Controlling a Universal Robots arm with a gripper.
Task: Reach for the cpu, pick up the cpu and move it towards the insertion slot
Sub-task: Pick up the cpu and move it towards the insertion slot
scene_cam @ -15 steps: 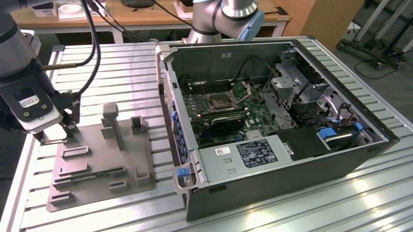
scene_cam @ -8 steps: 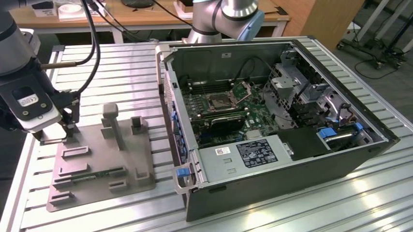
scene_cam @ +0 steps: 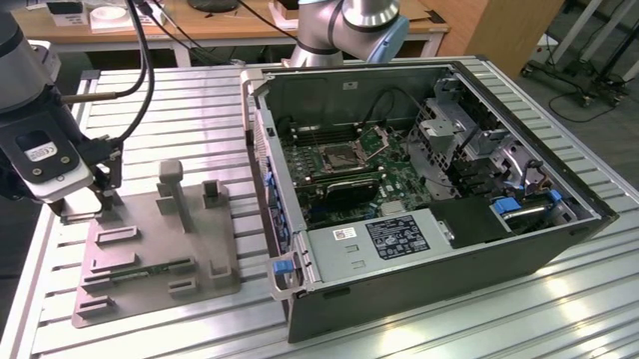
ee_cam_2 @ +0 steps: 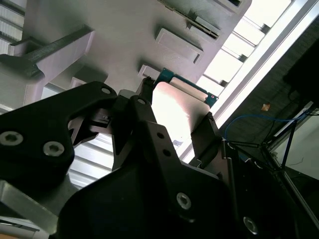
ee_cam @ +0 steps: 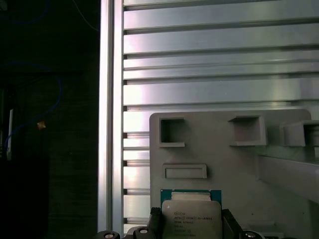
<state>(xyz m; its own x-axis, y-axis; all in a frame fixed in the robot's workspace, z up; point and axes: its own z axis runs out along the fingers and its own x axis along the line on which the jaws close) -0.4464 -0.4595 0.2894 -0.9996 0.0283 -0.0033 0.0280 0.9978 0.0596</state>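
Gripper (scene_cam: 93, 203) sits low at the exterior view's left, over the corner of the grey fixture (scene_cam: 150, 250) nearest the worktop's (scene_cam: 179, 97) edge. In both wrist views I see the cpu (ee_cam: 191, 219) right between the fingers (ee_cam_2: 208, 130). One finger lies against each of two opposite edges, with the silvery top facing the first wrist camera and a green rim showing along the far side. I read that as clamped on the cpu, since I see no gap on either side. The chip is clear of the fixture, though the fixture's surface lies directly behind it in both wrist views.

What matters from here is where the slot (scene_cam: 337, 157) lies. It is well apart from the gripper, off to the exterior view's right, inside the open case (scene_cam: 420, 288). It sits flat on the motherboard with its metal frame tipped up just beside it. Between the two stand the rest of the fixture, with its upright posts, and the case's near wall. I judge the path has to go up and over them rather than straight across.

The cpu is square, so it has no long axis. What counts is which edges are held, and I can't yet match them to the slot's sides. A memory stick (scene_cam: 150, 270) lies in the fixture, apart from the gripper.
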